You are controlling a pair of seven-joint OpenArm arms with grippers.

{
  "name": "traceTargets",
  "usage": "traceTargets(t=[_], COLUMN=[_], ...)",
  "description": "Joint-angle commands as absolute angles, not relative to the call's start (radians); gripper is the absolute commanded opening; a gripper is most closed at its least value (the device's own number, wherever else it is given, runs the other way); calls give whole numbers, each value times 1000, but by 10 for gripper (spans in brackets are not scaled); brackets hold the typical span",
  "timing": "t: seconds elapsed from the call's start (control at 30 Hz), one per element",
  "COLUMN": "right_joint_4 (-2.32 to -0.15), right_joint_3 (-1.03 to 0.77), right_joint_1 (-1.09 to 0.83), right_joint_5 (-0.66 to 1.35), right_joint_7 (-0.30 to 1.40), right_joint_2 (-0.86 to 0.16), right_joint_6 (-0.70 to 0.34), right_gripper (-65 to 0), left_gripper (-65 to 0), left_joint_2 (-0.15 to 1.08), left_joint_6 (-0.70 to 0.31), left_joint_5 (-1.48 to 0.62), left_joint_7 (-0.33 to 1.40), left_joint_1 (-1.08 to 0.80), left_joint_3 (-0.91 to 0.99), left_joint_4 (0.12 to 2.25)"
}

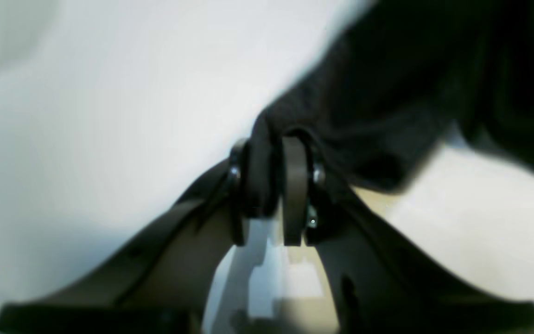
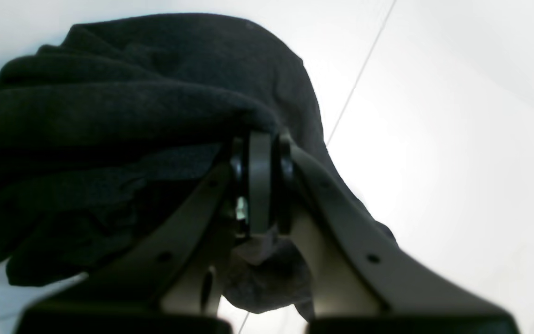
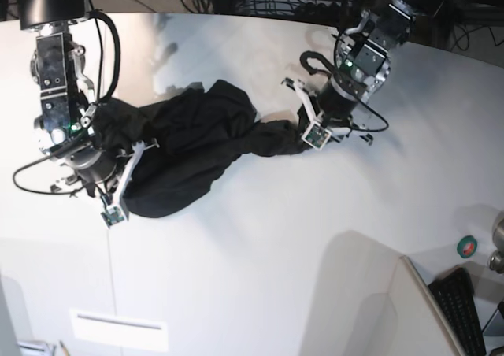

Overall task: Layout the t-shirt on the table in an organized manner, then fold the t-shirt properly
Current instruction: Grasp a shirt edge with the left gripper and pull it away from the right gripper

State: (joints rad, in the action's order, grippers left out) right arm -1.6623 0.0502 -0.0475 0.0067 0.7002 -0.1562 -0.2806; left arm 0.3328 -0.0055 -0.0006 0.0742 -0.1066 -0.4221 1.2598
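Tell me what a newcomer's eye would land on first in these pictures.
First, the black t-shirt, bunched into a dark rumpled mass stretched across the middle of the white table. Next, the two arms at its ends: the right hand is clamped on a thin fold at the base view's left, and the left hand has a pinch of fabric between its fingers at the shirt's other end.

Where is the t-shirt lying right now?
In the base view the t-shirt lies bunched on the white table, stretched between the right gripper at that view's left and the left gripper at its right.
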Motion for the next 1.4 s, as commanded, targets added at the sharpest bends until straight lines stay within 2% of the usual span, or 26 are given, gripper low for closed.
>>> traceTargets(t=[0.0,0.23,0.37,0.5,0.6,0.73,0.87,1.27,1.37], right_joint_4=[-1676,-1738,-1738,-1738,-1738,-1738,-1719,-1626,-1626], right_joint_3=[53,130,130,130,130,130,130,128,128], right_joint_1=[-35,-107,-113,-117,-117,-119,-111,-87,-87], right_joint_5=[8,5,8,8,8,8,8,8,8], right_joint_7=[677,676,647,602,601,602,602,601,601], right_joint_2=[-160,-165,-163,-163,-163,-163,-163,-160,-160], right_joint_6=[-278,-278,-278,-278,-278,-278,-278,-278,-278], right_gripper=[-650,-650,-650,-650,-650,-650,-650,-650,-650], left_gripper=[-535,-540,-540,-541,-543,-543,-543,-536,-541], left_joint_2=[340,291,249,170,160,162,165,166,165], left_joint_6=[2,2,1,-1,-1,-1,2,2,2], left_joint_5=[1,-1,-27,-179,-206,-211,-203,-202,-202], left_joint_7=[67,70,67,65,64,62,15,-199,-209], left_joint_1=[-97,-176,-232,-194,-174,-292,-263,-68,-59], left_joint_3=[-417,-407,-286,-87,-25,-13,-4,2,4], left_joint_4=[1248,1168,1191,1104,1024,1139,1198,714,687])
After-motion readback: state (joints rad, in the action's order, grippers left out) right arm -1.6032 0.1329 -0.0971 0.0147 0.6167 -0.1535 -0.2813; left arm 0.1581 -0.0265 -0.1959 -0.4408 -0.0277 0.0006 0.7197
